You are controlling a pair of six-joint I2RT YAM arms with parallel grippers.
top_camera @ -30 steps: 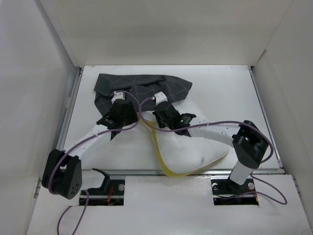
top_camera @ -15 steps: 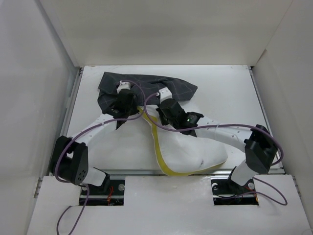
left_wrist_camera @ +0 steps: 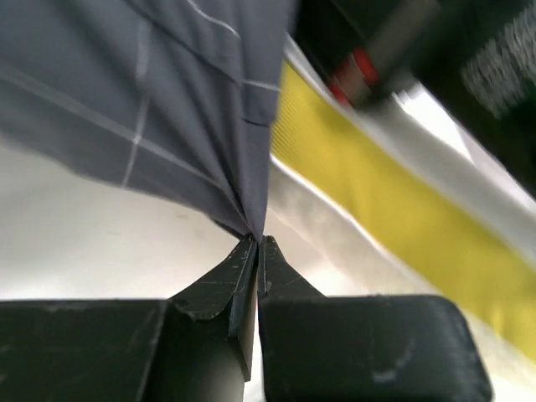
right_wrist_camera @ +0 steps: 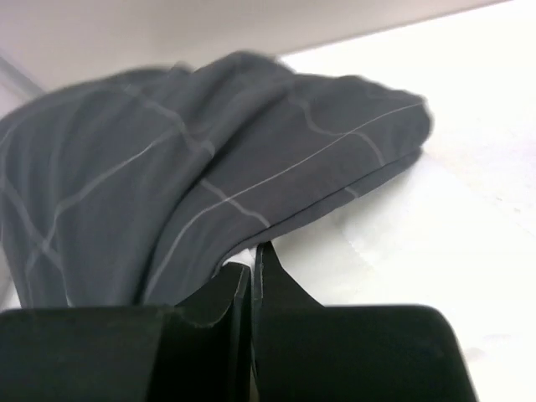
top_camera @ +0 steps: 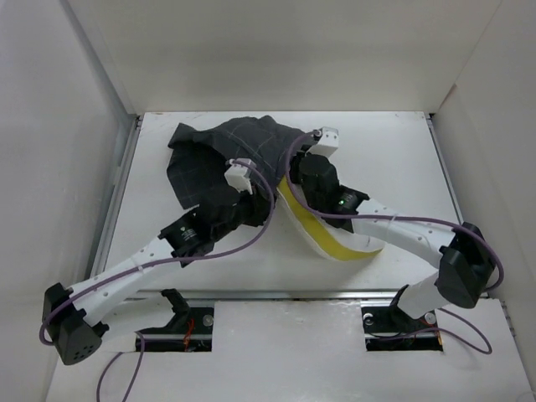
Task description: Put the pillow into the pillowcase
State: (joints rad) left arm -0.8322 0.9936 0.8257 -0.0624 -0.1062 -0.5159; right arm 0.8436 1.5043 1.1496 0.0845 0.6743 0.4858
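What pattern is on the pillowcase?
The pillowcase is charcoal grey with a thin pale grid; clearest in the right wrist view.

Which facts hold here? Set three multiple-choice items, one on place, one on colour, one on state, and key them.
1. The pillowcase lies: A near right corner; B far side of the table, left of centre; C off the table.
2. The visible edge of the pillow is: A red; B blue; C yellow.
3. The left gripper is: A shut on the pillowcase; B wide open; C holding the pillow.
Key: B, the top view shows it there; C, its band shows yellow; A, it pinches the gridded cloth.
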